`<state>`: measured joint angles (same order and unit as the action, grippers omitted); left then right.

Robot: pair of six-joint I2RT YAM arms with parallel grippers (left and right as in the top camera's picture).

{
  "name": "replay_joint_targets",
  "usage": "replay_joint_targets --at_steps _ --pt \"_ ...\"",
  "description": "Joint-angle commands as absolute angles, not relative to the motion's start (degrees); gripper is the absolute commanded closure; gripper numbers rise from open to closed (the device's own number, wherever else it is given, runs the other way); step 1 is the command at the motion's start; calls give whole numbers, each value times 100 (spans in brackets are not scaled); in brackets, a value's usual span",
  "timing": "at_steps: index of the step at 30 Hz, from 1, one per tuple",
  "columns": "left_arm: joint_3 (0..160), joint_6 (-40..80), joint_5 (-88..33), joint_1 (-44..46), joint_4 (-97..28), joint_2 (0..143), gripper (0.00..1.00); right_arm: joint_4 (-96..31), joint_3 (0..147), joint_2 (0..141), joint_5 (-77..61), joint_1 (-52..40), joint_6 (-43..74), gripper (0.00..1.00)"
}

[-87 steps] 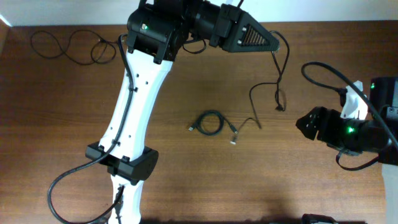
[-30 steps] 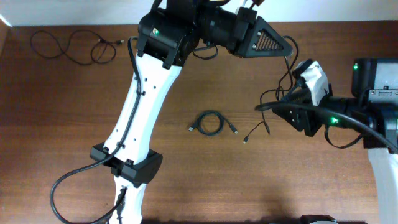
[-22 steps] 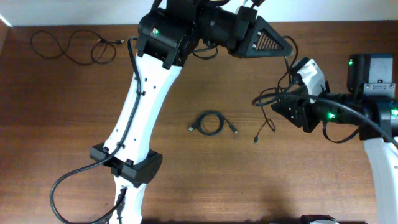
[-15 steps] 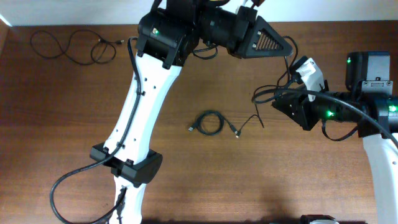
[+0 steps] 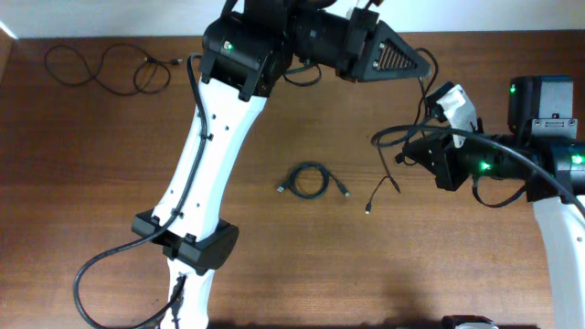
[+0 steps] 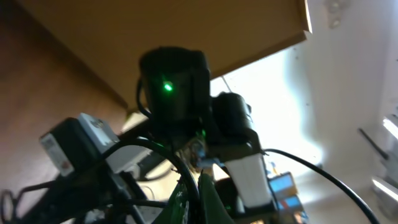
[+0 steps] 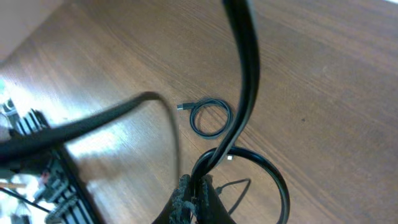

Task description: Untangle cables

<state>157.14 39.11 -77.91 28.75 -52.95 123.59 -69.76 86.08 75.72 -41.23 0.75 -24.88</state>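
Untangling is partway: one cable [image 5: 377, 192] hangs above the table [image 5: 292, 265], with the left gripper [image 5: 427, 66] clamped shut on its top and the right gripper [image 5: 411, 153] clamped lower down. A coiled cable [image 5: 306, 180] waits mid-table, and a third cable [image 5: 101, 68] lies spread far left.

The table [image 5: 91, 210] is brown wood with fine visible grain, smooth, with a soft sheen. The coiled cable [image 5: 309, 180] at the centre and the hanging cable [image 7: 249, 68], toward 12 o'clock in the right wrist view, look like black rubbery plastic, slightly glossy. The left arm [image 5: 206, 155] has a glossy white plastic shell.
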Motion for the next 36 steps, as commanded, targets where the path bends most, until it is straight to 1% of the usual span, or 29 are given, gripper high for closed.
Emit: replay_joint_targets --at_steps 1,6,8,10,13,18,21,25,28,31,34,35,36 --pt "15830 3273 -6742 2834 -5647 12138 100 -6947 8715 7559 -4115 38 -1424 96" --pt "15830 2663 -4353 2834 -6840 12138 100 -6956 8927 7559 -4082 154 -148 96" --pt "15830 2663 -3791 2834 -7094 12138 100 -6960 8960 7559 -4047 340 519 96" --pt "15830 2556 -3389 2842 -7279 12138 100 -6982 8960 7559 -4056 548 860 96" --pt "15830 2231 -3334 2845 -7297 12138 100 -7074 8960 7559 -4285 834 910 96" --pt "15830 2001 -3293 2845 -7349 12138 100 -7091 8960 7559 -5806 1328 910 96" --pt "15830 2001 -3295 2847 -7448 12138 100 -7188 8960 7559 -5330 1638 969 96" --pt "15830 2001 -3295 2851 -7535 12138 100 -7067 8960 7546 -4587 1789 989 96" --pt "15830 2001 -3299 2875 -7575 12138 100 -6836 8960 7516 -4563 1802 923 96" --pt "15830 1999 -3301 2980 -7570 12138 100 -6877 8958 7516 -4578 1802 856 96" --pt "15830 1890 -3439 3118 -7496 12138 100 -7054 8958 7516 -4628 1802 349 96" --pt "15830 1645 -3817 3201 -7397 12138 100 -7118 8958 7518 -4628 1802 91 82" --pt "15830 1485 -4145 3251 -7323 12138 100 -7144 8956 7518 -4626 1802 -91 72"
